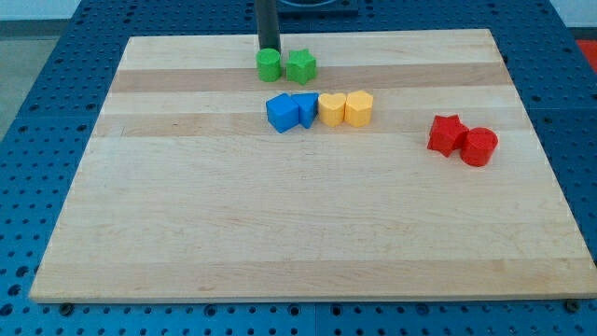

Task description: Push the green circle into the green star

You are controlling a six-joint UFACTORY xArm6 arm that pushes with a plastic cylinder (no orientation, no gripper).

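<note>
Dark rod, no fingers and holding nothing: my tip (269, 49) sits just behind the green circle (269, 65), toward the view's top. Green circle nearly touches the green star (300, 66) on its right, near the desk (280, 233) top edge.

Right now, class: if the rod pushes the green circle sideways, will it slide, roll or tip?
Probably slide: the green circle stands on its flat face on the smooth wooden board. It looks squat, so tipping seems unlikely. It sits beside the green star, so the star would likely move too. My tip is at the circle's top edge, so a push from there might glance off.
</note>
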